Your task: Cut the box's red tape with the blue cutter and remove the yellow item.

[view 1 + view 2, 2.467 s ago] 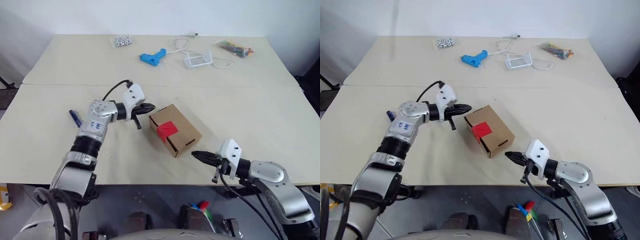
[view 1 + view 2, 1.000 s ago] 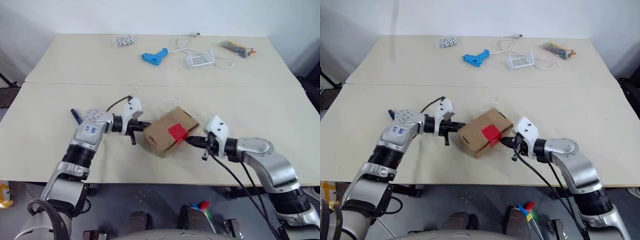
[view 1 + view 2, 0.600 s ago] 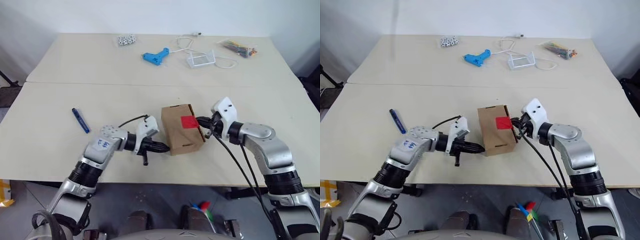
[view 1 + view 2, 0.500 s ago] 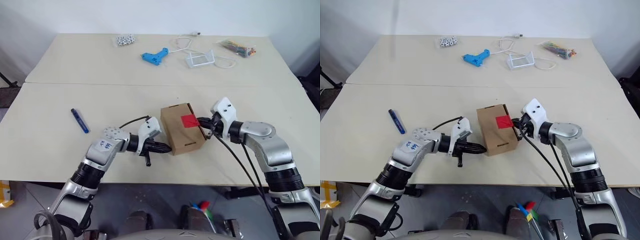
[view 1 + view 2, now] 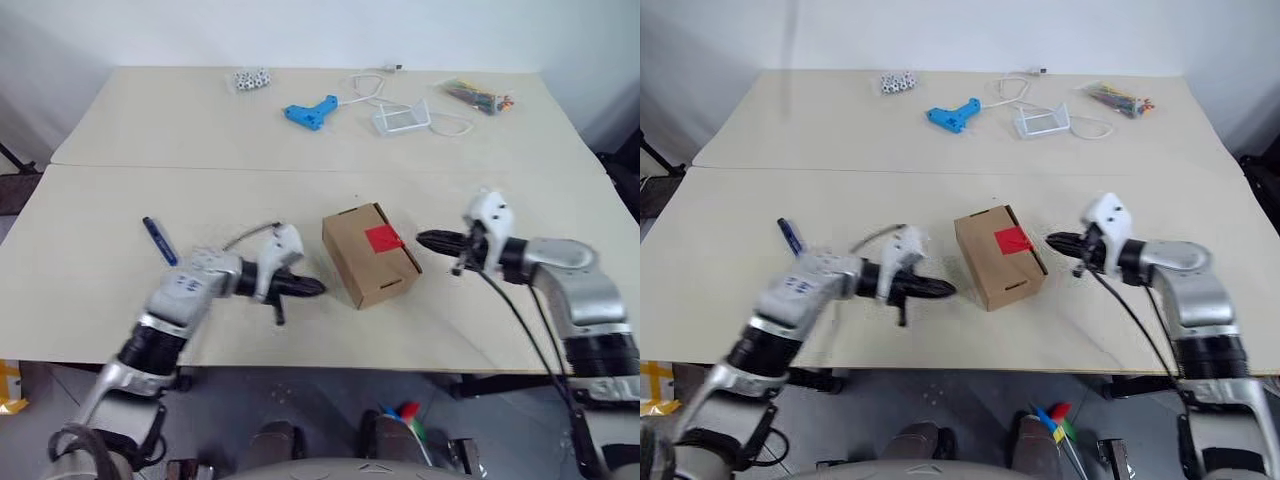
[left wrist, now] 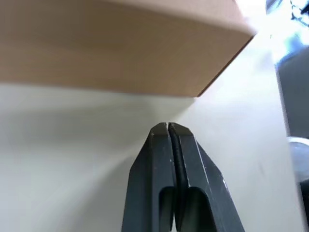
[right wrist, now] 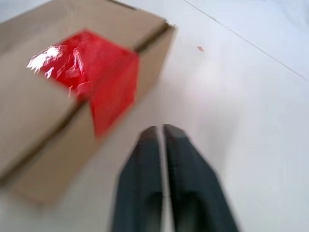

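Box (image 5: 368,254) sits taped between my pressed-together, empty left gripper (image 5: 318,287) and right gripper (image 5: 425,239); I should fetch the cutter (image 5: 159,240) leftward, gripping mid-shaft.

Lower left of the head view: the silver left arm reaches toward frame centre, its black two-fingered left gripper (image 5: 312,287) level, fingers pressed together at the tips. Right of centre: the silver right arm extends inward, its black two-fingered right gripper (image 5: 428,239) pointing toward frame centre, fingers likewise closed.
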You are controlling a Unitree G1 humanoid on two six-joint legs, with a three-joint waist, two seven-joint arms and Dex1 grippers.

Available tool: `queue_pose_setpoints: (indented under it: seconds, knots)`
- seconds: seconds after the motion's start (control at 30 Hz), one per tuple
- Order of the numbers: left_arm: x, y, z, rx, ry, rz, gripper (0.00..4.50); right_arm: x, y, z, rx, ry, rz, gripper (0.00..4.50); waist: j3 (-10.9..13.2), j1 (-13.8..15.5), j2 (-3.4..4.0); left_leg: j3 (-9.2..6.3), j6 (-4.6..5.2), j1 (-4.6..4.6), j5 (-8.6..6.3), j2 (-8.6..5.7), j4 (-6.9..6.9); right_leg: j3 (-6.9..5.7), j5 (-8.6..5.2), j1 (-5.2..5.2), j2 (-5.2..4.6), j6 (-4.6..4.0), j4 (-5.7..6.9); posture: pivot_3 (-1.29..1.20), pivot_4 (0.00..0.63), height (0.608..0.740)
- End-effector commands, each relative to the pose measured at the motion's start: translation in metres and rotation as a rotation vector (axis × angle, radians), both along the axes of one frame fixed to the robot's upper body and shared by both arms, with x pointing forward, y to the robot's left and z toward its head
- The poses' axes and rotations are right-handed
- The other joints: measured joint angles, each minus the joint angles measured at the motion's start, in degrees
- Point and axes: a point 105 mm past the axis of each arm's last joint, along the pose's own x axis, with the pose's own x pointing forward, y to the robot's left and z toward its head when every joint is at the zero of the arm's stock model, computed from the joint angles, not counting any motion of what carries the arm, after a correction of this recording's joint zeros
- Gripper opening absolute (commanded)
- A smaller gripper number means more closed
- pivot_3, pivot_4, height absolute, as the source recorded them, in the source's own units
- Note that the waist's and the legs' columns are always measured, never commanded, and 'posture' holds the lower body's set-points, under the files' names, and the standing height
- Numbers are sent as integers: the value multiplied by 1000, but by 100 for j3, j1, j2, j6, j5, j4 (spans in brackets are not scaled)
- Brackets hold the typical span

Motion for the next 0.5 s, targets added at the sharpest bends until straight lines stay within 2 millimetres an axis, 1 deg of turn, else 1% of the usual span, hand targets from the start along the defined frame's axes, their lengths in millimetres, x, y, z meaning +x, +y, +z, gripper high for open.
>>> queue_pose_setpoints:
  seconds: [0.03,0.1,0.17,0.2,0.23,0.3,0.33,0.37,0.4,0.5]
  knots:
    - [-8,31,36,-94,-98,6,1215,-28,3,36,144,-109,142,1646,0,-9,1,0,0,0,0,0,-1,0,0,0,0,0,-1,0,150,740]
    - [-16,76,28,-41,-117,118,1799,-37,-4,37,183,-125,137,2332,-1,-56,3,3,-1,4,0,0,-2,3,0,1,0,0,-1,0,150,740]
    - [-23,105,20,20,-138,204,2448,-44,-4,35,183,-128,147,3036,-1,-122,4,6,-5,21,-3,1,-14,6,0,6,0,0,4,0,150,740]
    - [-27,122,14,31,-145,269,2769,-46,-1,36,176,-148,154,3414,0,-124,4,4,-9,21,-5,7,-14,5,-1,6,7,-1,4,0,150,740]
    - [-35,144,8,25,-149,359,3090,-48,3,39,185,-179,161,3772,0,-138,4,4,-10,18,-6,11,-12,4,-1,6,11,-2,3,0,150,740]
    - [-52,178,3,19,-186,510,3681,-52,10,46,208,-221,167,4446,2,-153,6,12,-13,20,-7,15,-9,14,-3,5,12,-7,2,0,150,740]
    - [-64,197,0,14,-196,604,3990,-56,14,52,237,-273,200,4500,2,-165,5,13,-16,20,-9,20,-8,16,-4,4,15,-10,1,0,150,740]
    - [-79,221,-4,21,-221,718,4323,-59,18,53,236,-308,219,4500,1,-168,4,14,-19,21,-11,27,-8,18,-3,3,19,-13,1,0,150,740]
    - [-93,239,-7,13,-232,815,4483,-60,21,53,237,-317,231,4500,2,-171,4,13,-26,25,-15,34,-7,18,-3,4,26,-16,2,0,150,740]
    - [-132,288,-7,0,-298,1096,4483,-70,30,52,313,-237,314,4500,2,-124,4,12,-35,26,-21,46,-7,16,-3,1,35,-24,0,0,150,740]
